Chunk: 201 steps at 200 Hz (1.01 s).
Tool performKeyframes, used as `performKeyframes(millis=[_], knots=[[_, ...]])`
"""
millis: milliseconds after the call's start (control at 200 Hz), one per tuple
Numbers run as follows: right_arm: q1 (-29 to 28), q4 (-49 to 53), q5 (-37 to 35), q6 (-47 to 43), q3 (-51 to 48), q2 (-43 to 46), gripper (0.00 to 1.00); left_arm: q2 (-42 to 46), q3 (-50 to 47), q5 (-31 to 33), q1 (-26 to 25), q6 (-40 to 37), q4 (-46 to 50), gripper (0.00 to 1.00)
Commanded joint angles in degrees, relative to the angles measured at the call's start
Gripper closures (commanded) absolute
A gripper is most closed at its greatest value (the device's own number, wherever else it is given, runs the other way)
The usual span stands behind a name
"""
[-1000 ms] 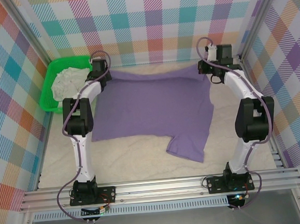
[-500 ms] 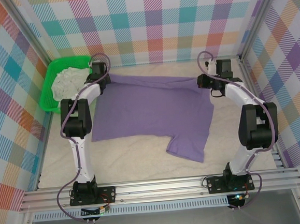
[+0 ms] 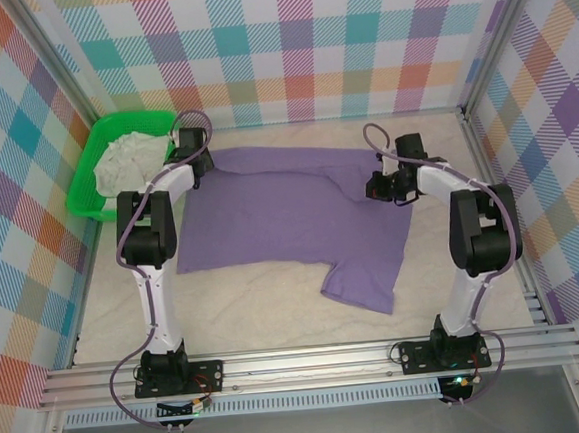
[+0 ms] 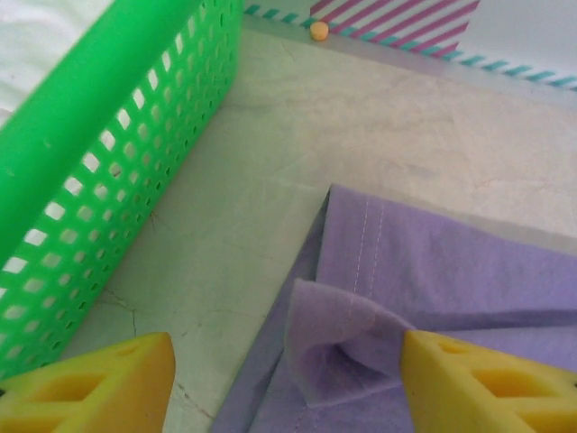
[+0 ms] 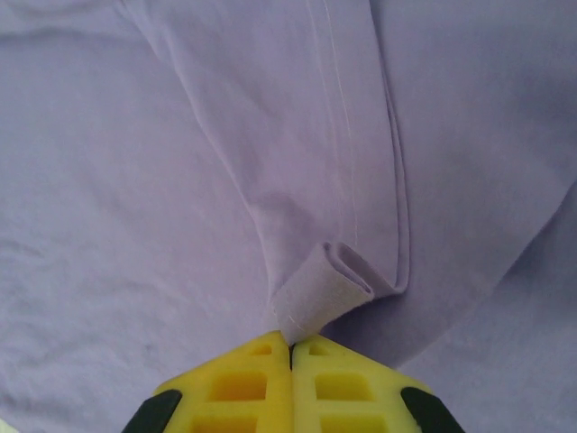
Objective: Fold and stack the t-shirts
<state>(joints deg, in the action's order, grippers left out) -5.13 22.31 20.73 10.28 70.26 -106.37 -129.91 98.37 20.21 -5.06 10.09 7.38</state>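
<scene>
The purple shirt [image 3: 290, 216] lies spread out right beside the green basket [image 3: 87, 189]. The white shirt [image 3: 129, 157] sits inside the basket. The left gripper [image 4: 288, 370] is at the purple shirt's corner nearest the basket, with its fingers wide apart. The right gripper [image 5: 290, 361] is far from the basket, and its fingers pinch a purple fold.

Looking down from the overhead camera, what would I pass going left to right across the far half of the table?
Green basket holding an off-white t-shirt → left end effector → lavender t-shirt → right end effector, pinching that shirt's cloth.
</scene>
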Motion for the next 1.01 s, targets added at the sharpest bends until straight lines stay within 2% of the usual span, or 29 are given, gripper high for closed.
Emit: performKeyframes(millis=[0, 265, 445, 565, 635, 905, 1000], knots=[[-0.1, 4.9, 2.6, 0.0, 0.0, -1.6, 1.0, 4.7, -0.4, 0.4, 0.7, 0.7, 1.2, 0.28], [-0.2, 10.1, 3.9, -2.3, 1.1, -5.0, 1.0, 8.6, -0.3, -8.1, 0.7, 0.8, 0.5, 0.0], [-0.6, 13.0, 4.8, -4.1, 1.5, -6.0, 1.0, 11.0, 0.2, -16.5, 0.6, 1.0, -0.1, 0.0], [-0.8, 14.5, 5.9, -4.9, 1.5, -5.5, 0.77, 12.8, 0.9, -20.5, 0.5, 1.9, 0.5, 0.0], [-0.9, 15.6, 6.0, -5.1, 1.7, -4.2, 0.67, 14.2, 1.5, -22.9, 0.5, 2.1, 1.4, 0.0], [-0.9, 22.5, -1.3, -5.3, 6.0, 3.6, 0.4, 22.3, -0.6, -30.8, 0.1, 3.0, 6.1, 0.0], [-0.9, 23.5, -3.4, -5.2, 8.7, 3.7, 0.36, 25.8, -3.4, -31.6, -0.2, 4.3, 8.1, 0.0]])
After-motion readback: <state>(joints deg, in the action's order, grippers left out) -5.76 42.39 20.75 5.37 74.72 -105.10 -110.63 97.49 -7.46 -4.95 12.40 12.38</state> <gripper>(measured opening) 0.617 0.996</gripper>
